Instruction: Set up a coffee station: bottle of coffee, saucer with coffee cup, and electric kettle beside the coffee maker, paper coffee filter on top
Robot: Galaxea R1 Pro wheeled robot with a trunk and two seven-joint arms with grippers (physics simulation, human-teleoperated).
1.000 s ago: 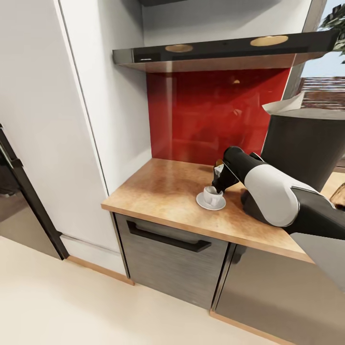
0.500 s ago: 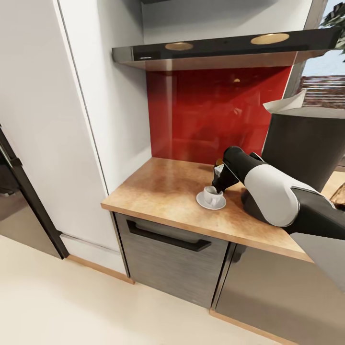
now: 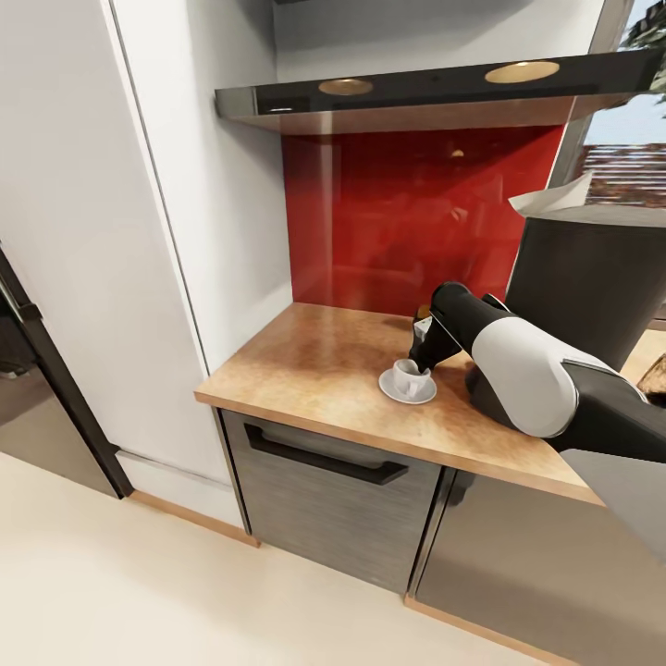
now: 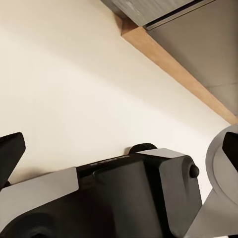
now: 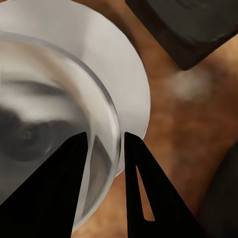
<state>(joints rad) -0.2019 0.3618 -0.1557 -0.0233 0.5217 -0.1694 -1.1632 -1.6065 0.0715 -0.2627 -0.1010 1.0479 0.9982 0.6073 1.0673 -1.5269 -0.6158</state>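
Observation:
The white coffee cup (image 3: 405,376) stands on the white saucer (image 3: 407,389) on the tan kitchen countertop (image 3: 314,370). My right gripper (image 3: 421,361) reaches down onto the cup's far rim. In the right wrist view its fingers (image 5: 144,193) straddle the cup wall (image 5: 105,163), partly open around it, with the saucer (image 5: 124,74) underneath. To the right stands the dark coffee maker (image 3: 587,277) with the paper coffee filter (image 3: 550,199) on top. My left gripper (image 4: 119,151) hangs open over the floor. The bottle of coffee and the electric kettle are out of view.
The glossy black kitchen shelf (image 3: 435,97) hangs above a red backsplash (image 3: 407,213). A white tall cabinet (image 3: 139,231) borders the counter's left end. Dark grey drawer fronts (image 3: 324,490) lie below. A dark block (image 5: 188,25) sits near the saucer.

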